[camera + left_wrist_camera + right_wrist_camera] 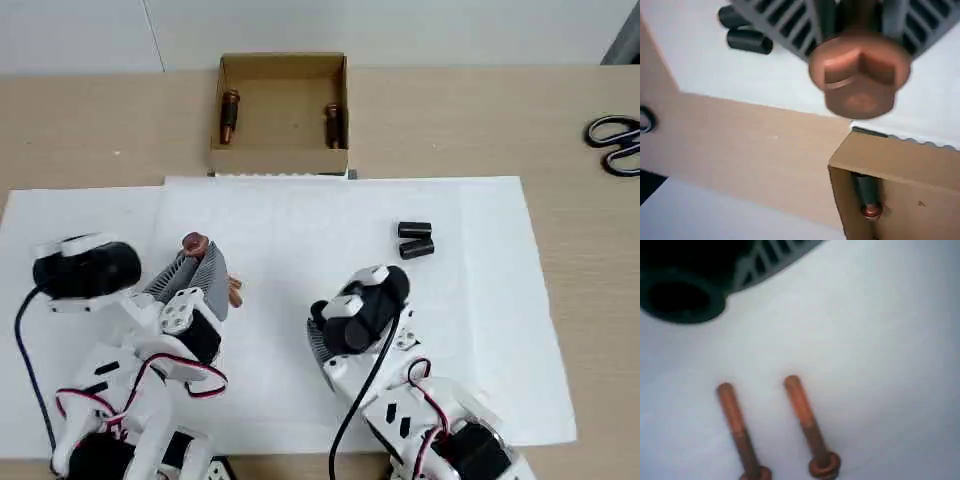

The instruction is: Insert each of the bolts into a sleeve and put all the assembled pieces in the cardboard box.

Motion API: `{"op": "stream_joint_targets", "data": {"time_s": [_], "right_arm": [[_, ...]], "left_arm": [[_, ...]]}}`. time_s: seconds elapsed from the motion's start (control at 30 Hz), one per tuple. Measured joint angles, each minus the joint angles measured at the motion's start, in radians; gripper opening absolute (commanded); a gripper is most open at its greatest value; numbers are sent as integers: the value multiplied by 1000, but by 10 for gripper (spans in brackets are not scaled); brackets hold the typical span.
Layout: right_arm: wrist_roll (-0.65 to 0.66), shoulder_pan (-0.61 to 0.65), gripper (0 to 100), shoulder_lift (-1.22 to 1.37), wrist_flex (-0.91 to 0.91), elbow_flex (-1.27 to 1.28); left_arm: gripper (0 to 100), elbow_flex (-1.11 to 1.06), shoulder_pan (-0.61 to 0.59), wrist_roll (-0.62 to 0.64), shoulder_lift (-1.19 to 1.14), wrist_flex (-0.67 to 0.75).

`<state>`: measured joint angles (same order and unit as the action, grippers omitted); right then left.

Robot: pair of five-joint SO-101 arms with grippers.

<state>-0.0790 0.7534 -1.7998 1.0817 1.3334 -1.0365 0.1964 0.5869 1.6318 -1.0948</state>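
The left claw [197, 265] is closed on a bolt [194, 242], held above the paper [300, 220] at the near left with its head pointing far. The right claw [322, 328] grips a sleeve [677, 297] with its bore unobstructed. Spare bolts [805, 425] lie on the paper between the arms, loose sleeves [415, 241] lie farther right, and the box [283, 160] at the far edge holds two assemblies [229, 116]. Turn the bolt until its shank faces the bore, align both axes, then advance slowly. A tilted entry is likely to jam.

Two white arms [105, 368] with black motors [204, 340], looping red and black cables [375, 370] (jaws grey, ribbed)
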Motion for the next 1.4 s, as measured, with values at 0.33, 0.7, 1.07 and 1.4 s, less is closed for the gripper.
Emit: {"op": "stream_joint_targets", "data": {"time_s": [0.33,0.7,1.07,1.4], "right_arm": [[8,71,3,0,-150,101],[44,129,3,0,-270,153],[46,130,3,0,-270,155],[46,130,3,0,-270,155]], "left_arm": [[6,-25,14,83,23,38],[6,-112,164,75,18,160],[6,-117,232,71,18,109],[6,-115,238,48,25,87]]}}
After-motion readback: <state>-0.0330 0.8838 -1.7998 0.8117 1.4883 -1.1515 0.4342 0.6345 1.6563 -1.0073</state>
